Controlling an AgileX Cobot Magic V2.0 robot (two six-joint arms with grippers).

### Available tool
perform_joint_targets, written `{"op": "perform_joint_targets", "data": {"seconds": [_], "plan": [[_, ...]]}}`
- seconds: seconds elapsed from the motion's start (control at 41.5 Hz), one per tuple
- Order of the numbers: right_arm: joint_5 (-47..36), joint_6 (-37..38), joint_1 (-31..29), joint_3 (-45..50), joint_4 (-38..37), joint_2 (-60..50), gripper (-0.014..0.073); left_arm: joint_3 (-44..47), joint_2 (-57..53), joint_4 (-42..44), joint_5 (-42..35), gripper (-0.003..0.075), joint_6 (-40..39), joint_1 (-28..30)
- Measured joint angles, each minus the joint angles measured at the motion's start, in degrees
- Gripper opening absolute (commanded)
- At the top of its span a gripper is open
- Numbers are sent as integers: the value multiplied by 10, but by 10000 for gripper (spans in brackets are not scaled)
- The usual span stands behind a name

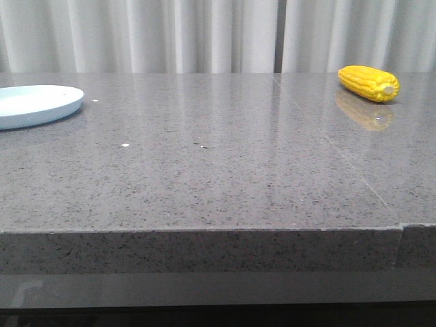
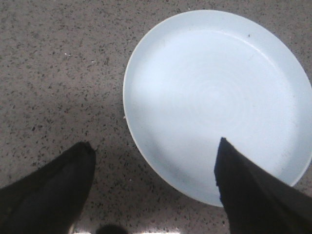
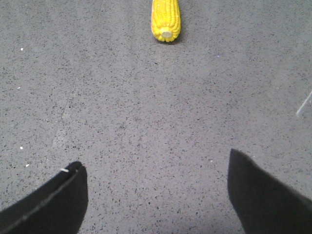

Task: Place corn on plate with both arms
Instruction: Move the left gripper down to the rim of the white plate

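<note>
- Your corn (image 1: 368, 83) lies on its side at the far right of the grey speckled table (image 1: 204, 177), its pale stub end turned toward the front-right, a faint reflection of it showing on the glossy surface just in front.
- Your plate (image 1: 34, 105) sits at the far left of the table, partly cut off by the edge of the front view; it is empty and well apart from the corn.
- Your left gripper (image 2: 156, 146) hangs above the plate's near rim with its jaws partly open and nothing between them; one finger (image 2: 253, 190) overlaps the plate (image 2: 214, 97) in the wrist view, the other is over bare table.
- Your right gripper (image 3: 156, 165) is spread wide and likewise holds nothing, over bare tabletop.
- From the right wrist view the corn (image 3: 165, 20) lies well ahead of the fingers (image 3: 53, 200), stub end facing the camera, roughly centred between them.
- You see neither arm in the front view.
- A few small white specks (image 1: 125, 145) dot the table between plate and corn.
</note>
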Motion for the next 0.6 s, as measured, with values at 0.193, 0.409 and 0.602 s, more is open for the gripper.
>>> {"op": "perform_joint_targets", "data": {"seconds": [0.193,0.409,0.602], "plan": [[0,0,0,0,0,0,614,-40,66,-3,-1,491,2,0],[0,0,0,0,0,0,614,-80,125,-11,-2,491,3,0],[0,0,0,0,0,0,614,-103,156,-20,0,491,3,0]]}}
